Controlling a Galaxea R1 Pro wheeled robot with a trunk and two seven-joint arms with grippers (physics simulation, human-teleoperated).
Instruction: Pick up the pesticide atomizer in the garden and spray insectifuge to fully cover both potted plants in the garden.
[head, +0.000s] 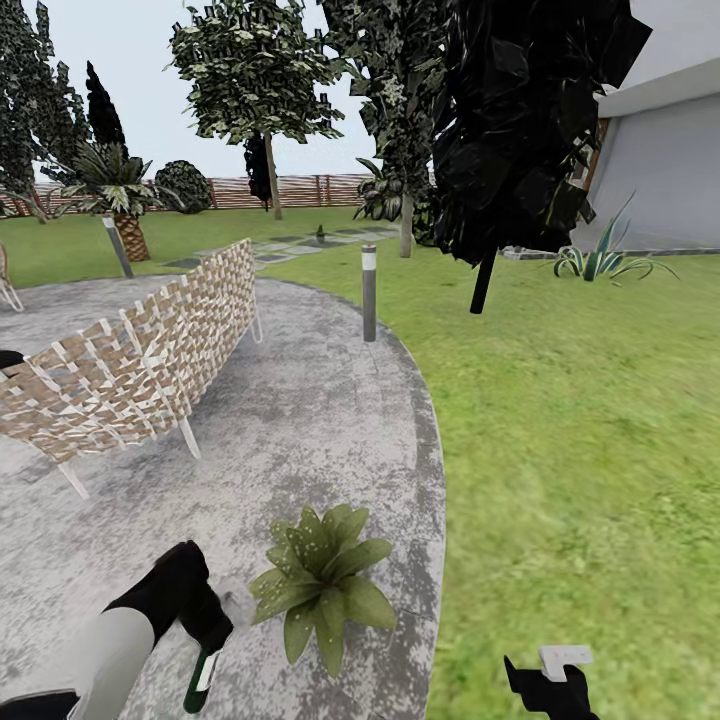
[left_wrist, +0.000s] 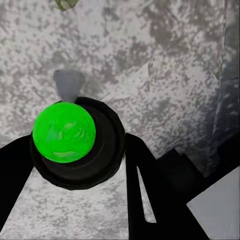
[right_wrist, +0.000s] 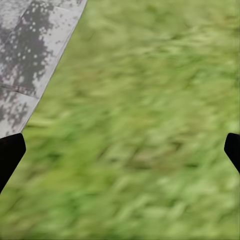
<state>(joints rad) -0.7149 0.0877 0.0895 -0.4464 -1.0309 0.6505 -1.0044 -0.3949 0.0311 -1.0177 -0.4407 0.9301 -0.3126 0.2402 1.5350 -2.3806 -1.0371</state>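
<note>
- Head view: the left gripper (head: 205, 640) is clamped on the pesticide atomizer (head: 203, 677), which hangs below it over the grey stone paving (head: 300, 420). A potted plant (head: 322, 580) stands on the paving just beside this gripper, on the side towards the right arm. The right gripper (head: 548, 682) hangs over the lawn (head: 580, 420), well apart from the plant.
- Left wrist view: the fingers (left_wrist: 150, 190) close around the atomizer's green bottle (left_wrist: 64, 132); paving lies beyond.
- Right wrist view: the fingertips (right_wrist: 10, 155) stand wide apart, holding nothing, with lawn between them.
</note>
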